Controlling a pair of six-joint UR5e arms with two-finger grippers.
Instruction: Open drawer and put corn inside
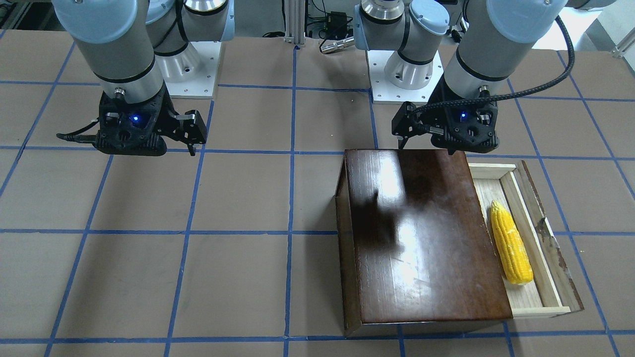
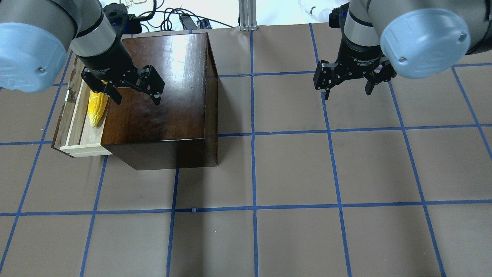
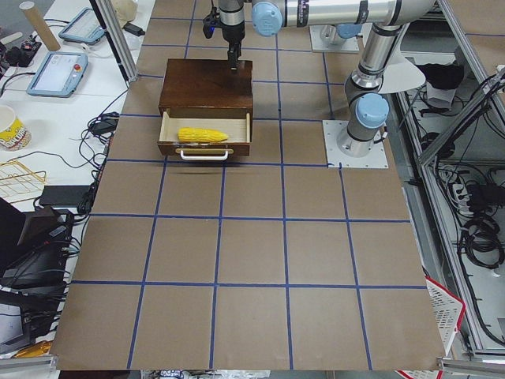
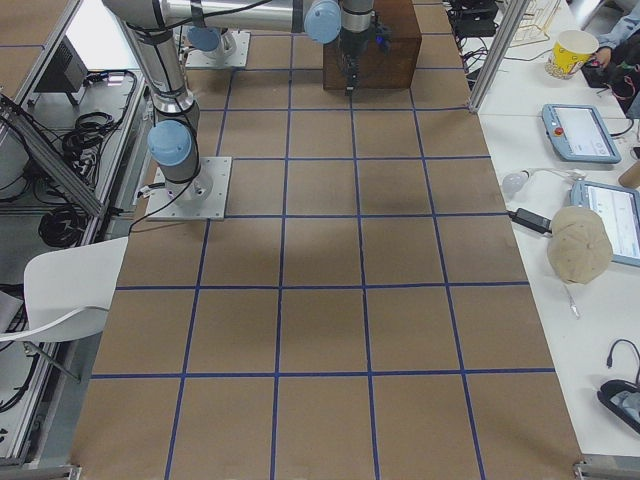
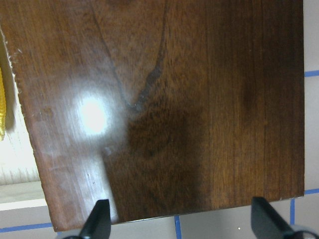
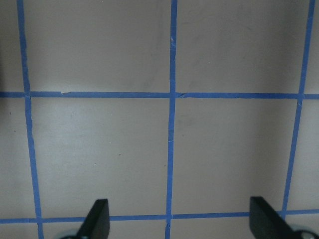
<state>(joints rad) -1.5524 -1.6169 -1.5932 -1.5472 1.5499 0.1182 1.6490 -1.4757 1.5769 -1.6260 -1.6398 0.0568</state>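
The glossy dark brown box (image 2: 165, 96) stands on the table's left part, on the right in the front view (image 1: 421, 233). Its drawer (image 2: 73, 129) is slid out to the robot's left, with pale wood walls (image 1: 545, 297) and a cream handle (image 3: 204, 155). The yellow corn (image 1: 511, 243) lies lengthwise inside the drawer, also in the overhead view (image 2: 96, 109). My left gripper (image 2: 136, 100) hangs open and empty above the box top (image 5: 174, 99), close to the drawer side. My right gripper (image 2: 347, 94) is open and empty over bare table (image 6: 224, 149), far from the box.
Brown table surface with a blue tape grid (image 2: 253, 207). The arms' white base plates (image 1: 402, 84) sit at the robot's edge. Side tables carry tablets (image 4: 580, 130), a cup (image 4: 572, 52), a cap (image 4: 578, 245) and cables. An aluminium post (image 2: 246, 15) stands at the far edge.
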